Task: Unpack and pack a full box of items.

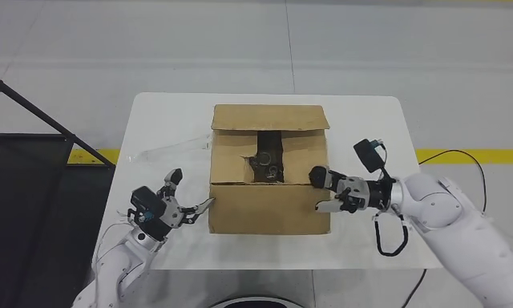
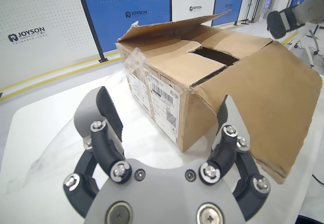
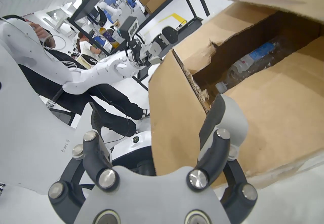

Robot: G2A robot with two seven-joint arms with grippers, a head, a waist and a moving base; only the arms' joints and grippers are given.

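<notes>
**Both grippers sit open at the near corners of the brown cardboard box (image 1: 268,197), whose flaps are partly open.**

On the white table (image 1: 160,115) you'll find the box at the centre. Its 12 o'clock flap is raised, its 6 o'clock flap is tipped outward, and there is a dark gap between the inner flaps. Through that gap you can see a clear plastic bottle with a blue label (image 3: 253,62) lying inside. Your left gripper (image 2: 164,98) is at the box's 8 o'clock corner, fingers spread wide and holding nothing, with the corner between them. Your right gripper (image 3: 157,113) is at 4 o'clock, fingers also apart, straddling the edge of the near flap; you can't tell whether they touch it. A strip of clear tape (image 2: 131,62) hangs off the box's 9 o'clock side.
</notes>
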